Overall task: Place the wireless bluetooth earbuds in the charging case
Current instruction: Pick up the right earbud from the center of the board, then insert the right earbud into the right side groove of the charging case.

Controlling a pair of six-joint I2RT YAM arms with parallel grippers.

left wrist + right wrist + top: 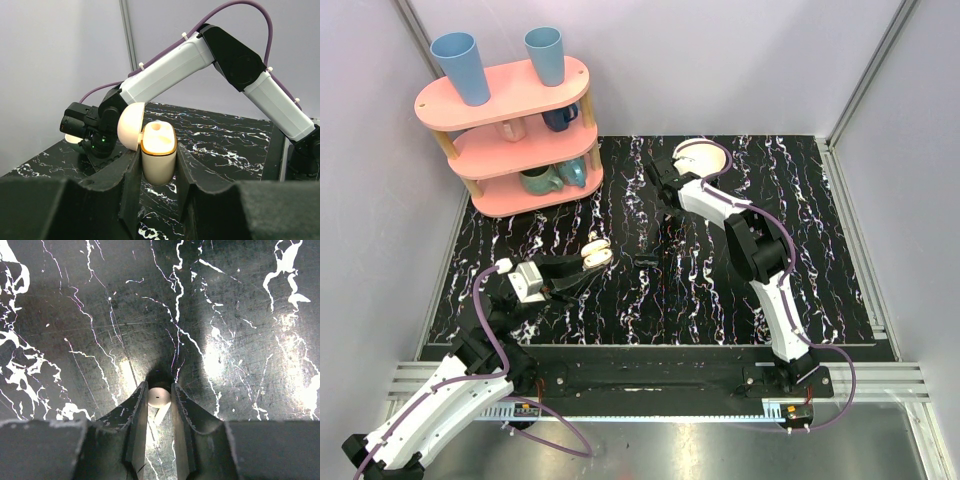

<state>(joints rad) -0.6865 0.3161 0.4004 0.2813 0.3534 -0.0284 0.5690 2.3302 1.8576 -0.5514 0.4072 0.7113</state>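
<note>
My left gripper [158,161] is shut on the cream charging case [158,155] and holds it upright above the table, with its lid [131,126] swung open to the left. A small round whitish shape [156,127] sits in the case's open top; I cannot tell if it is an earbud. The case also shows in the top view [594,253]. My right gripper [160,396] is shut on a tiny whitish earbud [160,398] just above the marble table. In the top view the right gripper [669,200] is at the far middle, apart from the case.
A white bowl [705,157] stands just behind the right gripper. A small black object [643,261] lies on the table right of the case. A pink shelf rack [515,135] with cups stands at the back left.
</note>
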